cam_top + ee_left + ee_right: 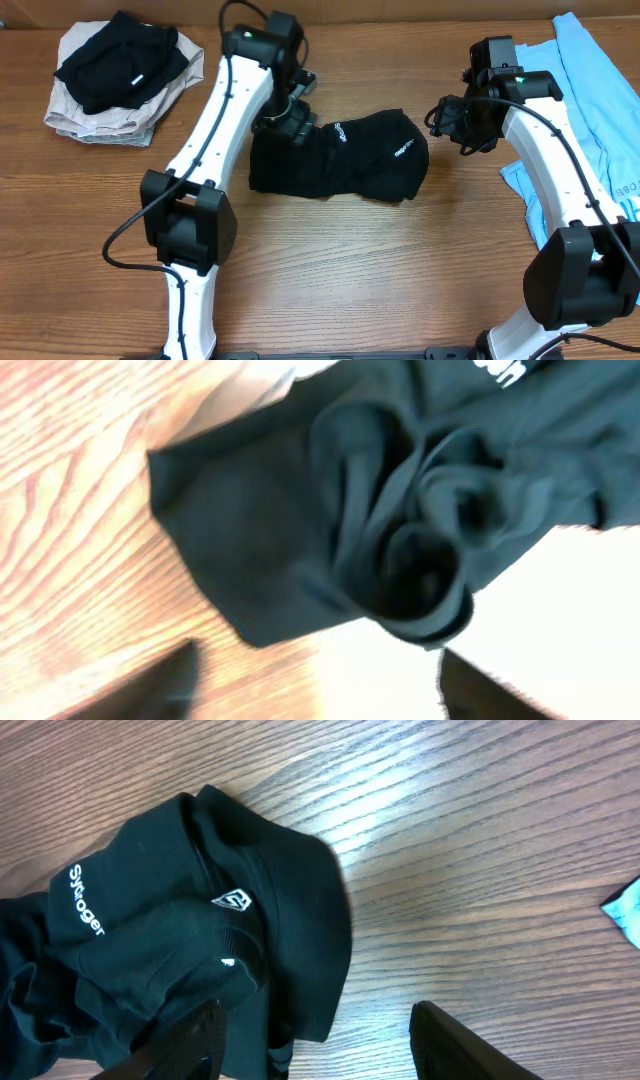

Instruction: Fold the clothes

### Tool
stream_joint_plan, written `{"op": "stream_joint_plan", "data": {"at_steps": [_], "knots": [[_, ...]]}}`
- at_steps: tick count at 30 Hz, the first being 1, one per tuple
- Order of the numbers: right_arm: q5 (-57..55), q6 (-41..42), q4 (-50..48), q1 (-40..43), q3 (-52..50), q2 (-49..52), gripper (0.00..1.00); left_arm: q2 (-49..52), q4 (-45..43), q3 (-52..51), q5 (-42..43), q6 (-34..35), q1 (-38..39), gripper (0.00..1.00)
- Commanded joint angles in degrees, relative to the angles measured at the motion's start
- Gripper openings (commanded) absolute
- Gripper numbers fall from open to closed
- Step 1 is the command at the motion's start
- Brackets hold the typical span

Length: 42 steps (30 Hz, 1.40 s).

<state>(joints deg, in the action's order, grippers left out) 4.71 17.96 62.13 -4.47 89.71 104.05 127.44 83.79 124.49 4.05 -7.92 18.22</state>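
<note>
I see the wooden surface [380, 270] filling the overhead view. The black garment [340, 160] lies crumpled at its centre, white lettering showing. A light-blue tee [600, 100] lies spread at the far right edge. At the far left, a beige pile [80, 115] carries a second dark garment [120, 60]. My left gripper [295, 120] hangs over the black garment's left end, jaws spread wide, nothing between them. My right gripper [445, 120] sits just beside its right end, jaws likewise wide apart and empty.
</note>
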Motion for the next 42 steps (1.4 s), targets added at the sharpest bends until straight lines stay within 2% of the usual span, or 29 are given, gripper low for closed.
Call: {"op": "stream_joint_plan", "data": {"at_steps": [1, 2, 3, 13, 19, 27, 34, 38, 40, 42], "knots": [[0.5, 0.0, -0.2, 0.4, 0.2, -0.7, 0.63, 0.5, 1.0, -0.7, -0.2, 1.3, -1.6, 0.11], [0.5, 0.0, -0.3, 0.4, 0.2, -0.7, 0.63, 0.7, 0.9, -1.3, -0.2, 2.0, -1.9, 0.04], [0.5, 0.0, -0.2, 0.4, 0.2, -0.7, 0.62, 0.7, 0.8, -2.1, -0.2, 2.4, -2.3, 0.04], [0.5, 0.0, -0.3, 0.4, 0.2, -0.7, 0.63, 0.7, -5.0, -11.3, 5.2, 2.9, 0.3, 0.04], [0.5, 0.0, -0.3, 0.4, 0.2, -0.7, 0.63, 0.7, -8.8, -11.8, 9.0, 4.1, 3.7, 0.04], [0.5, 0.0, -0.3, 0.4, 0.2, -0.7, 0.63, 0.8, -16.2, -16.2, 8.6, 5.5, 9.7, 0.04], [0.5, 0.0, 0.0, 0.4, 0.2, -0.7, 0.63, 0.8, -24.6, -24.6, 7.6, 6.8, 10.3, 0.04], [3.0, 0.0, 0.0, 0.4, 0.2, -0.5, 0.64, 0.6, -23.5, -22.9, 7.7, 6.8, 10.3, 0.04], [4.7, 0.1, 0.0, 0.4, 0.2, 0.2, 0.69, 0.3, -21.3, -20.2, 7.6, 6.8, 10.2, 0.05], [6.4, 0.1, 0.3, 0.4, 0.2, 1.1, 0.75, 0.3, -17.5, -15.4, 7.6, 6.7, 10.2, 0.16]]}}
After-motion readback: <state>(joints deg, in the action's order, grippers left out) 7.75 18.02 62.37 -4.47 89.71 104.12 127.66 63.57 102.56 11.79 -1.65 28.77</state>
